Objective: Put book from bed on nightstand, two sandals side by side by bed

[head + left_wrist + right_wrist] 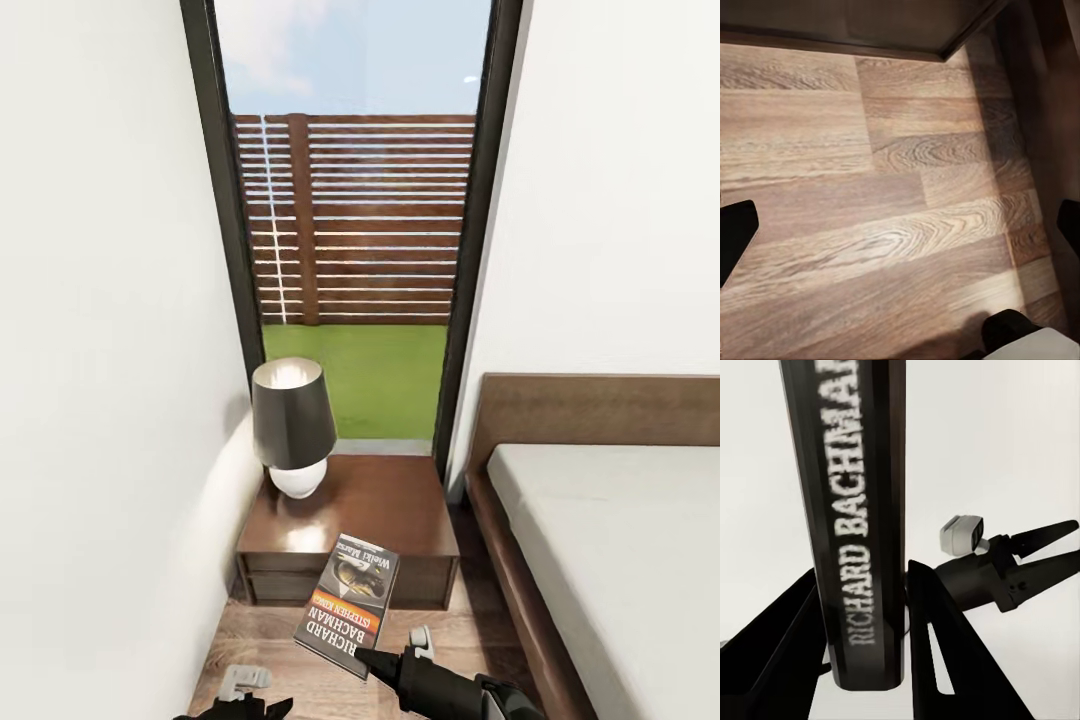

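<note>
Right gripper [372, 662] is clamped on the book [348, 603], whose spine is pinched between the two fingers [945, 660] in the right wrist view. It is held tilted in the air, in front of the nightstand [390, 505] bearing the lamp [292, 425]. The bed [610, 540] lies to the right. Left gripper [245, 690] is seen over the wood floor [870, 210], its fingers apart.

Pretty bright overall, daylight pours in through the tall window [355, 230] at the far end and washes the white walls. The lamp [292, 425] throws a soft shadow on the left wall, and the glossy nightstand [350, 515] top catches a pale sheen. Vertical lines lean outward toward the edges. The book [862, 521] spine lettering looks slightly soft up close.
</note>
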Controlling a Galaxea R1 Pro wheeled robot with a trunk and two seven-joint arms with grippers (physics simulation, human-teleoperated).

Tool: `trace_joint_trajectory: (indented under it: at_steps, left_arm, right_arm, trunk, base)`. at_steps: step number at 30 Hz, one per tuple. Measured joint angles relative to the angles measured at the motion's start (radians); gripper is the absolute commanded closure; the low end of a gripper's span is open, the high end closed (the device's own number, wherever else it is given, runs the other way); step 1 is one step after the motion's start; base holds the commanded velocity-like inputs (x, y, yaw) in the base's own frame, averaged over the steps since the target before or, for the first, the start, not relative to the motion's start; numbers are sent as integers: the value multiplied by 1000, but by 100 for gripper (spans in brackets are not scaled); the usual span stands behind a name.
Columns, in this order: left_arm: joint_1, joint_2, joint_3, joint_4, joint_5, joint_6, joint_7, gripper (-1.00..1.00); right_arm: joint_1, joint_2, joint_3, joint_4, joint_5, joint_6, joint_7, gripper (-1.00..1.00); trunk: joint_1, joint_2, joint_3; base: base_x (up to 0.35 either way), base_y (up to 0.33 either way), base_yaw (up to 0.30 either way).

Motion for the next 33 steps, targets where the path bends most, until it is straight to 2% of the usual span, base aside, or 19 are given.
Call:
trace_joint_trajectory:
  at_steps: [17, 22, 26, 27, 29, 31, 33]
  left_arm:
    - [0, -2, 0, 0, -2, 0, 0, -100]
    - [0, -22, -4, -13, -5, -5, -8, -100]
    - [0, -27, -5, -75, -5, -17, -81, -100]
    - [0, -26, -2, -119, -2, -17, -137, -100]
    - [0, -24, -1, -179, 0, -13, -208, -100]
    - [0, -22, 1, -232, 2, -10, -249, -100]
    - [0, -22, 1, -246, 2, -9, -259, -100]
  right_arm:
    - [0, 0, -1, -1, -1, 1, 0, 100]
    - [0, 0, -1, -1, -1, 1, 0, 100]
    - [0, 0, 0, -2, -2, 1, 0, 100]
    - [0, 0, 0, -2, -2, 1, 0, 100]
    - [0, 0, 0, -2, -2, 1, 0, 100]
    - [0, 0, 0, -3, -2, 1, 0, 100]
    - [0, 0, -1, -3, -3, 1, 0, 100]
  trunk:
    - [1, 0, 0]
    - [1, 0, 0]
    - [1, 0, 0]
    - [1, 0, 0]
    - [1, 0, 0]
    - [1, 0, 0]
    - [1, 0, 0]
  base:
    - [24, 0, 0]
    - [0, 0, 0]
    - [0, 0, 0]
    - [0, 0, 0]
    - [0, 0, 0]
    - [0, 0, 0]
    - [0, 0, 0]
